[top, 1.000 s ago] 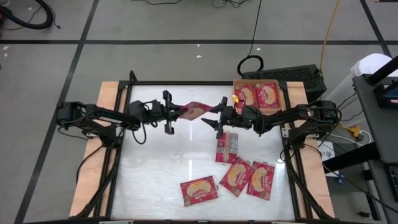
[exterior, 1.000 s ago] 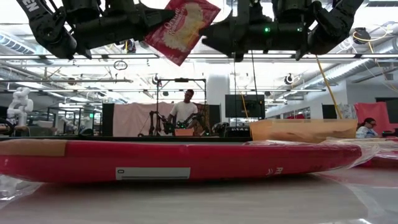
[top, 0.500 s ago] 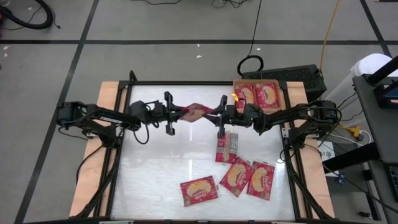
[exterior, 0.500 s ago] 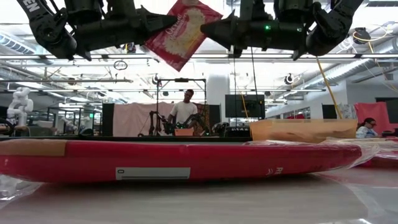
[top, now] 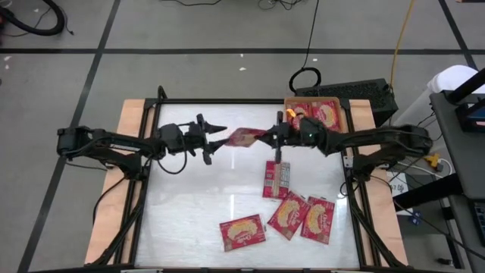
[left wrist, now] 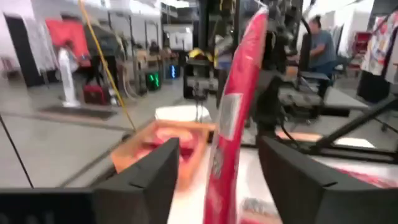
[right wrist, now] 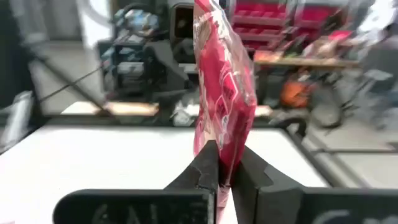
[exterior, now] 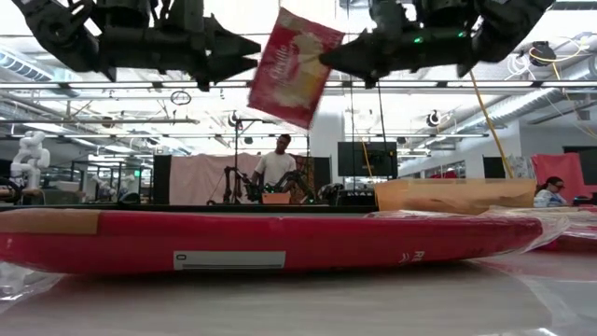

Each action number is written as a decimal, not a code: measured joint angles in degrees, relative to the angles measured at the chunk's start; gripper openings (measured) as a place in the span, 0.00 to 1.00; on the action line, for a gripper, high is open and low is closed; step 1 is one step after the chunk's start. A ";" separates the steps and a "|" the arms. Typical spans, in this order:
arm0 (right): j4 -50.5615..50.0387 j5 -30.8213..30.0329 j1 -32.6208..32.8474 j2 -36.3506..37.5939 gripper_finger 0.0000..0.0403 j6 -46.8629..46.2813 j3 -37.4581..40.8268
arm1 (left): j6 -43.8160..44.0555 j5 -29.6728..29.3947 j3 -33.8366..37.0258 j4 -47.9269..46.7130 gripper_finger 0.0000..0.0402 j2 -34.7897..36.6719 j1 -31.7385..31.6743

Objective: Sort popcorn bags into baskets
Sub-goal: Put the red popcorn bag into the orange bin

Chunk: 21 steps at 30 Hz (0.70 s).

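Observation:
One red popcorn bag [top: 244, 137] hangs in the air above the table's far middle, between my two grippers. My right gripper [top: 270, 135] comes from the right and is shut on its right-hand edge. My left gripper [top: 218, 133] stands open just left of the bag; in the left wrist view its fingers [left wrist: 148, 174] stand on either side of the bag [left wrist: 235, 106] without touching it. The orange basket [top: 338, 106] sits at the far right corner with two bags lying flat in it. Several more bags [top: 288, 214] lie flat on the near right of the table. My right gripper pinches the bag's right-hand edge [right wrist: 222, 149] between its two fingers [right wrist: 205, 169]. The fingers come level from the table's right side. The bag is lifted clear of the table, standing nearly on edge and tilted, its popcorn picture [exterior: 297, 70] toward the near side.
One bag [top: 276, 180] lies just under the right arm; two others [top: 318, 220] and a single one [top: 242, 231] lie nearer the front edge. A black frame [top: 227, 101] runs round the table. A person stands in the room [exterior: 276, 168] beyond.
My right gripper has shut on the bag's right edge and taken hold. My left gripper has then opened and let go of the bag. The bag has shifted a little toward the right and tipped more upright, still clear of the table.

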State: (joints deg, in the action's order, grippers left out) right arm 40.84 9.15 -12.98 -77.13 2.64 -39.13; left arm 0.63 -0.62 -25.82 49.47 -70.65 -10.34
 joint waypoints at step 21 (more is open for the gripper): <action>-68.86 17.94 -38.52 12.42 0.03 20.67 -19.63 | 4.51 -1.60 0.00 -8.94 0.49 -5.21 8.62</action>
State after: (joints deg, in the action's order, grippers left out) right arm -28.01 27.09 -51.50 -64.71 23.31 -58.76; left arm 5.14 -2.22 -25.82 40.52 -75.86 -1.72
